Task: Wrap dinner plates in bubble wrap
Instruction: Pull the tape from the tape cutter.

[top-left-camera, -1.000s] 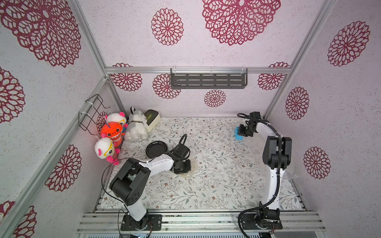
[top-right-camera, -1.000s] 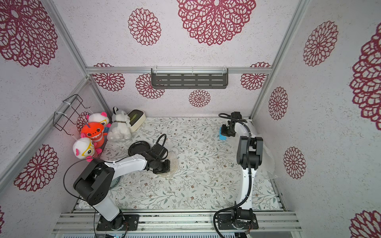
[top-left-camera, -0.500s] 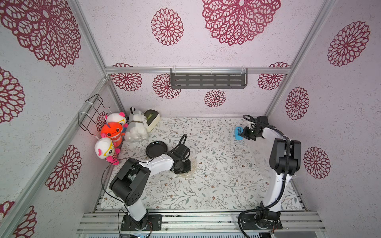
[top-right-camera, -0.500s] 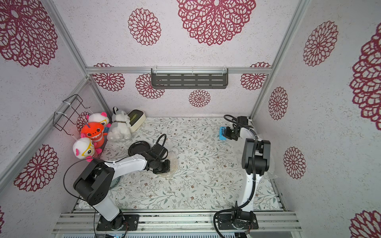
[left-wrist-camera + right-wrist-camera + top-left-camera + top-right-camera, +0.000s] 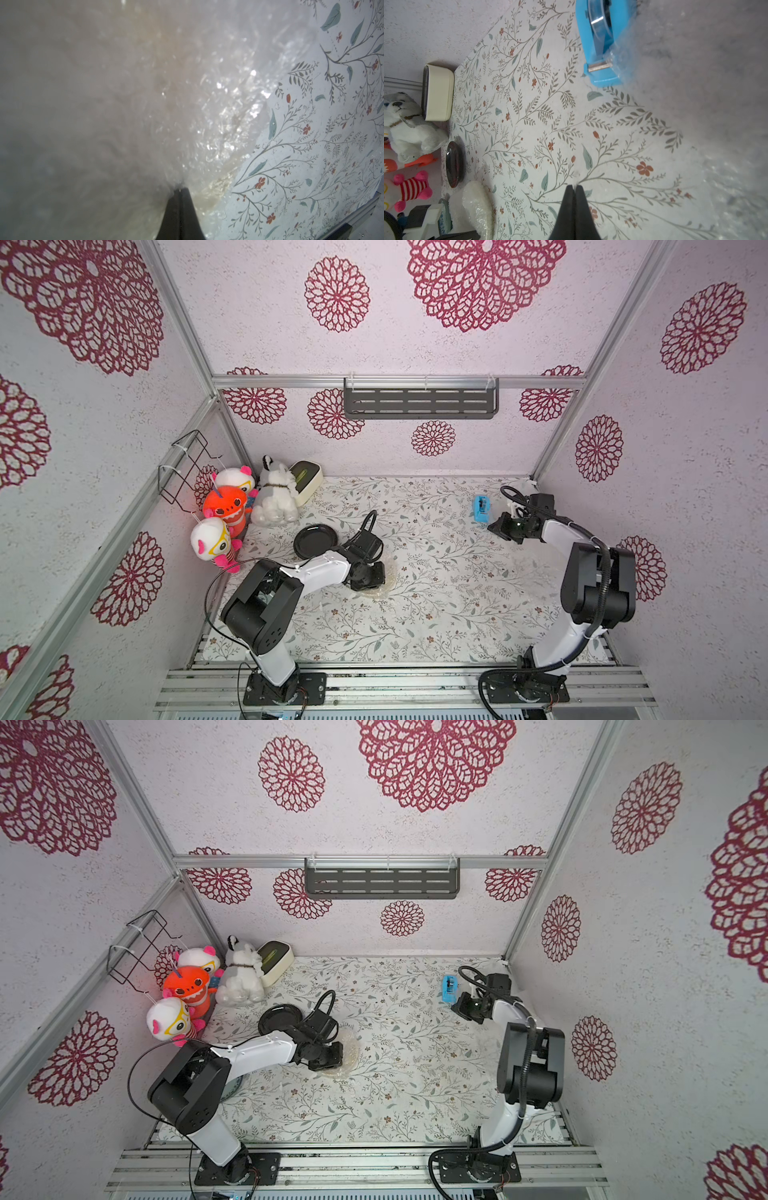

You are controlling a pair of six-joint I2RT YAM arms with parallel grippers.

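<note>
A glossy black dinner plate [image 5: 314, 540] [image 5: 280, 1019] [image 5: 453, 164] lies bare at the left back of the table. Just in front of it sits a cream plate bundled in bubble wrap [image 5: 384, 591] [image 5: 347, 1052] [image 5: 207, 104] [image 5: 475, 207]. My left gripper [image 5: 365, 577] [image 5: 180, 189] is shut, and the wrap puckers at its tips. A teal plate rim [image 5: 444, 216] shows beside the bundle. My right gripper [image 5: 498, 526] [image 5: 574, 186] is shut and holds nothing. It hovers just in front of the blue tape dispenser [image 5: 482, 509] [image 5: 602, 41]. A loose bubble wrap sheet [image 5: 706, 104] lies close beside it.
Plush toys [image 5: 249, 506] and a cream box [image 5: 306, 481] fill the left back corner. A wire basket [image 5: 183, 472] hangs on the left wall, a dark shelf [image 5: 419, 404] on the back wall. The floral table [image 5: 436, 605] ends at a metal rail in front.
The right arm's elbow swung out toward the right wall, and its gripper drew back a little from the tape dispenser toward the front. The left arm stayed still.
</note>
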